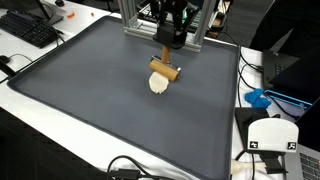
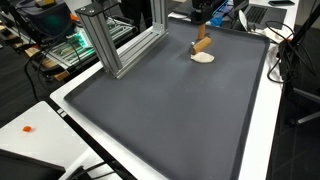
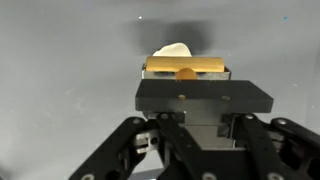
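One wooden tool (image 1: pixel 165 69) is gripped in your jaws, closed on its stem, so it hangs roughly upright near the frame (image 1: pixel 135 18). Its tan roller (image 1: pixel 159 84) seems to rest on the pale disc, likely so you press straight down.

I see a grey mat (image 1: pixel 90 100) covering the white table (image 1: pixel 20 130); a pale disc (image 1: pixel 158 85) lies on it, near the frame (image 2: pixel 120 45).
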`<action>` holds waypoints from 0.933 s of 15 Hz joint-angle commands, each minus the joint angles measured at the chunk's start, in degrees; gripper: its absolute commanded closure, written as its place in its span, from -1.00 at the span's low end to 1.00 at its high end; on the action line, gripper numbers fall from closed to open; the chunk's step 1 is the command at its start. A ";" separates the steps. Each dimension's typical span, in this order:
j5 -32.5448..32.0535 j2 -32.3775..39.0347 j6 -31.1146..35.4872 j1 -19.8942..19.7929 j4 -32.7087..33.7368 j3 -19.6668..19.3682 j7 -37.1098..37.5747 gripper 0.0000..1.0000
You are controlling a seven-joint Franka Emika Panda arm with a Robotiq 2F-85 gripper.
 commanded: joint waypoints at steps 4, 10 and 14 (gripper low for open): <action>3.48 1.30 0.03 0.24 -0.17 -0.02 8.39 0.56; 0.58 3.82 0.89 0.76 0.51 -0.99 16.61 0.56; -1.60 4.05 1.71 0.88 0.49 -1.51 21.48 0.56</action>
